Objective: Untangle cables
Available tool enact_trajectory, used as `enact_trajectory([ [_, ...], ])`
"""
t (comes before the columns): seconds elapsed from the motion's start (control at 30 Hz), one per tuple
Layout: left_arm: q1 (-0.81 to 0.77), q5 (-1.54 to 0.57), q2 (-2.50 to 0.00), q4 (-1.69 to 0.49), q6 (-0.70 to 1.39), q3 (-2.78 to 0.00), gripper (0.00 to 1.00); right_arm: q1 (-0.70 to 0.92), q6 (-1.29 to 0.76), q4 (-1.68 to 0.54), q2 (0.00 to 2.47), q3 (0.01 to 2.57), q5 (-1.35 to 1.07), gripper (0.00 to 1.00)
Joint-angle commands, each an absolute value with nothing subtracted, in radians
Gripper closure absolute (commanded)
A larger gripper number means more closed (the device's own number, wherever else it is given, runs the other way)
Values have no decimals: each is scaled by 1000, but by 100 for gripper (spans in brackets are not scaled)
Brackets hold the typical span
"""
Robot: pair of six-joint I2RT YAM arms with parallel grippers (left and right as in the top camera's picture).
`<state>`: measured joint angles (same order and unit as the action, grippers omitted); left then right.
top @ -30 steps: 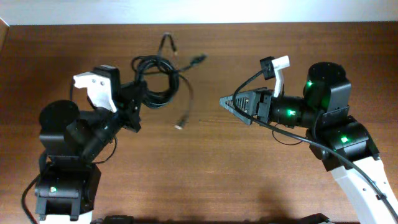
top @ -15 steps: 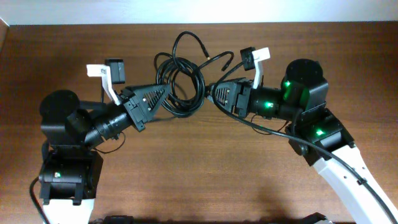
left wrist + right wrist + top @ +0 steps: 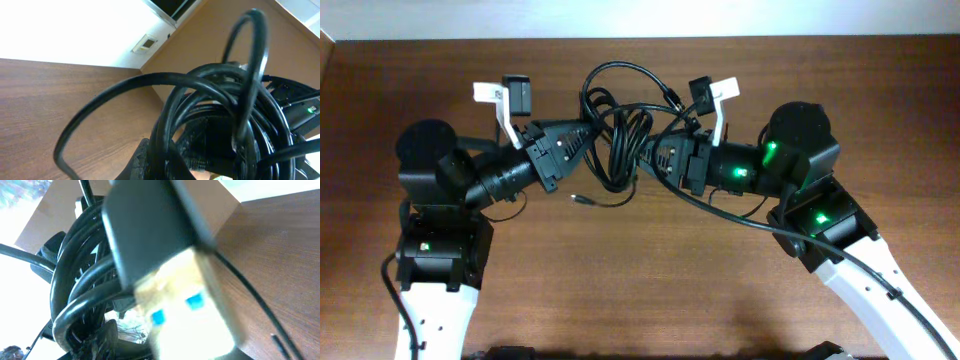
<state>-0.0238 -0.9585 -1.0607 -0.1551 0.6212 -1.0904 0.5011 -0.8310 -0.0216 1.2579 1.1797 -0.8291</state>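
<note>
Black cables (image 3: 620,150) in the air above a brown, wood-grained table (image 3: 640,290)

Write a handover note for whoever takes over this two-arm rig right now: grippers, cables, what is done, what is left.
Left gripper: at the bundle's left side; fingers hidden by cords, grip cannot be told.
Right gripper: at its right side; likewise cannot be told.
Cables: one tangled bundle between the two grippers, toward the far edge of the table; one loop arches behind it, one plug end hangs in the air in front.
Done: both arms at the bundle; nothing separated.
Left: pull each cord free and lay them apart.
</note>
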Motion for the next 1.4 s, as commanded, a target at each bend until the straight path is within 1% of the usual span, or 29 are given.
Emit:
enact_trajectory([
  [0.0,-3,-839,-1066,-145,605,-1108,100,517,-825,-27,1252,1192,-895,50],
  [0.1,29,-803,-1084,-192,605,-1108,100,517,-824,-26,1252,1192,-908,50],
  [0.2,17,-874,-1126,-213,614,-1108,100,517,-824,-25,1252,1192,-902,50],
  [0.27,-10,-941,-1133,-150,617,-1108,100,517,-804,-31,1256,1192,-887,50],
  [0.33,-2,-964,-1133,-18,675,-1108,100,517,-756,-140,1273,1192,-886,50],
  [0.37,8,-967,-1133,14,703,-1108,100,517,-756,-162,1285,1192,-887,50],
  [0.5,12,-984,-1133,26,711,-1108,100,517,-733,-180,1308,1192,-886,50],
  [0.63,12,-1053,-1133,7,712,-1108,100,517,-733,-127,1309,1192,-878,50],
  [0.67,11,-1115,-1133,6,765,-1108,100,515,-724,-123,1309,1192,-873,50],
  [0.7,11,-1172,-1133,6,839,-1108,100,515,-655,-123,1309,1192,-849,50],
  [0.73,12,-1187,-1132,7,900,-1108,100,515,-650,-123,1309,1192,-824,61],
  [0.77,15,-1186,-1132,7,954,-1108,100,515,-650,-124,1309,1192,-815,96],
  [0.87,38,-1155,-1132,8,953,-1108,100,515,-650,-159,1309,1192,-819,96],
  [0.93,78,-1158,-1132,12,953,-1108,100,515,-582,-266,1309,1192,-814,96],
  [0.97,106,-1169,-1132,11,953,-1108,100,515,-544,-350,1309,1192,-771,96],
  [1.0,131,-1191,-1132,14,953,-1108,100,515,-530,-448,1309,1192,-674,96],
  [1.07,174,-1237,-1132,15,953,-1108,100,515,-530,-592,1309,1192,-523,96],
  [1.13,208,-1268,-1132,15,953,-1108,100,515,-530,-627,1309,1192,-479,96],
  [1.27,250,-1298,-1124,15,953,-1108,100,515,-530,-752,1309,1192,-316,96],
  [1.37,257,-1298,-1106,17,953,-1108,100,515,-531,-744,1309,1192,-313,96],
])
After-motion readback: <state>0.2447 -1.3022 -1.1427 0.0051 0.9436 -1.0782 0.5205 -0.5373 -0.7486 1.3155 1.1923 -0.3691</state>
